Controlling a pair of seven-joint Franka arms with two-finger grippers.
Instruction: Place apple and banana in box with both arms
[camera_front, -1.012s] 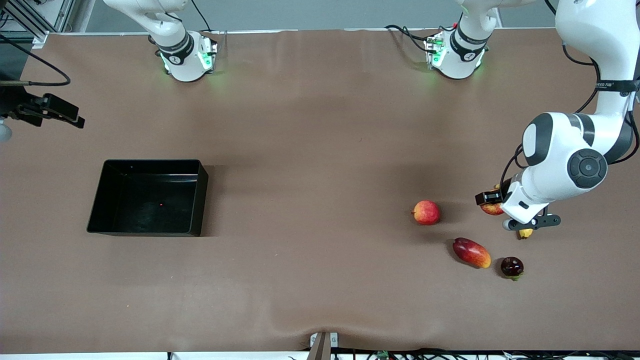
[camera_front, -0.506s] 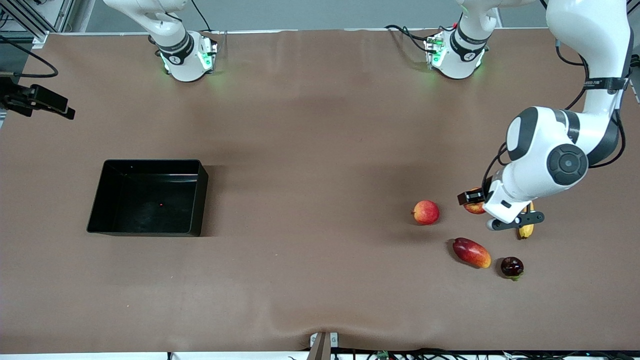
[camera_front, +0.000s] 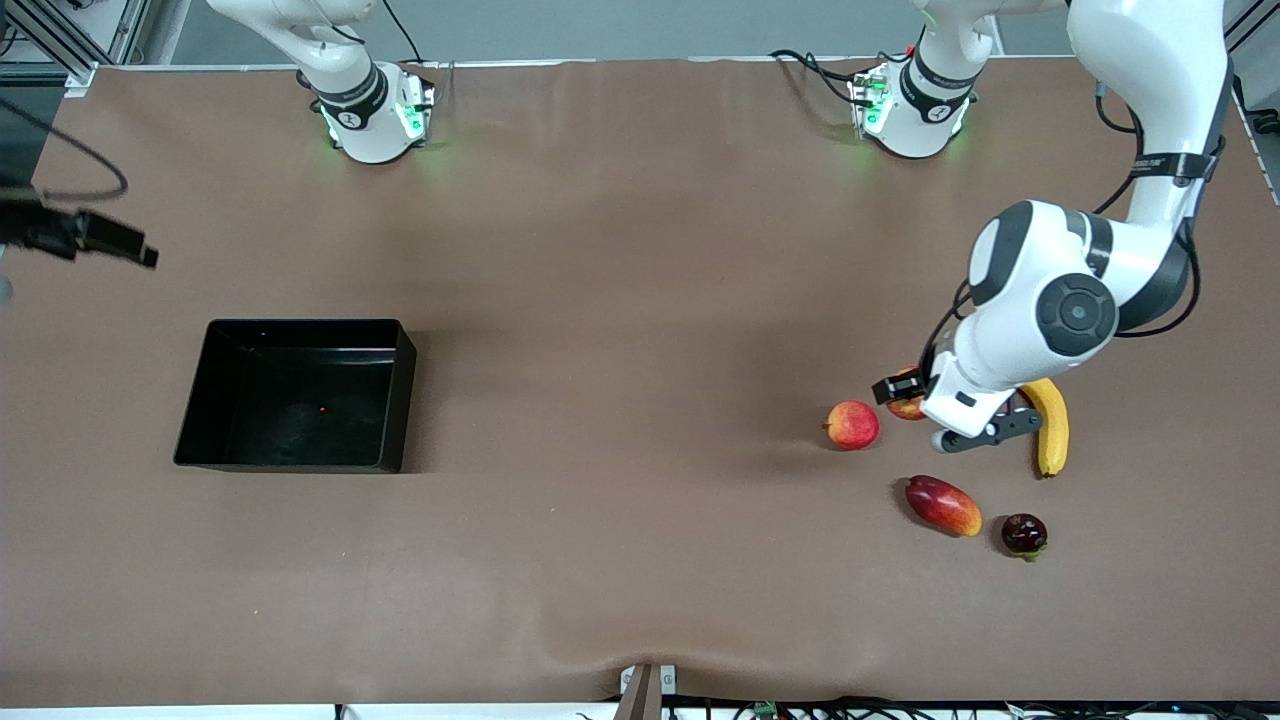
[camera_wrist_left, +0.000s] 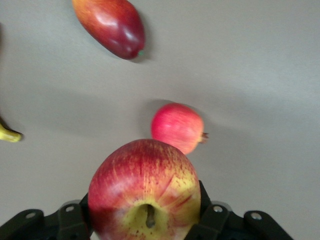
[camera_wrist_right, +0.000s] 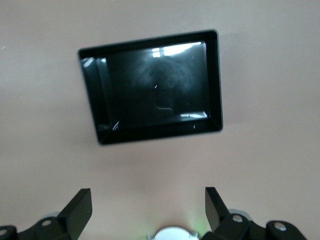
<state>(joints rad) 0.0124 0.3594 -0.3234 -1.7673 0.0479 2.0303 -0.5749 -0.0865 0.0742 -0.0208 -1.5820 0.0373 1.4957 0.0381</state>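
Note:
My left gripper (camera_front: 905, 396) is shut on the apple (camera_front: 908, 406), red with yellow streaks round its stem (camera_wrist_left: 145, 192), and holds it above the table next to the loose fruits. The banana (camera_front: 1050, 425) lies on the table beside the left arm's wrist; only its tip (camera_wrist_left: 9, 134) shows in the left wrist view. The black box (camera_front: 405, 395) stands empty toward the right arm's end. My right gripper (camera_wrist_right: 145, 200) is open and empty, high over the table near the box (camera_wrist_right: 215, 85). It shows at the front view's edge (camera_front: 95, 238).
A pink-red pomegranate (camera_front: 852, 424) lies just beside the held apple, also in the left wrist view (camera_wrist_left: 177, 127). A red-yellow mango (camera_front: 943, 505) and a small dark fruit (camera_front: 1024, 534) lie nearer the front camera. The mango shows in the left wrist view (camera_wrist_left: 110, 25).
My left arm has carried the apple toward the right arm's end, uncovering the banana. My right gripper has shifted slightly at the table's end.

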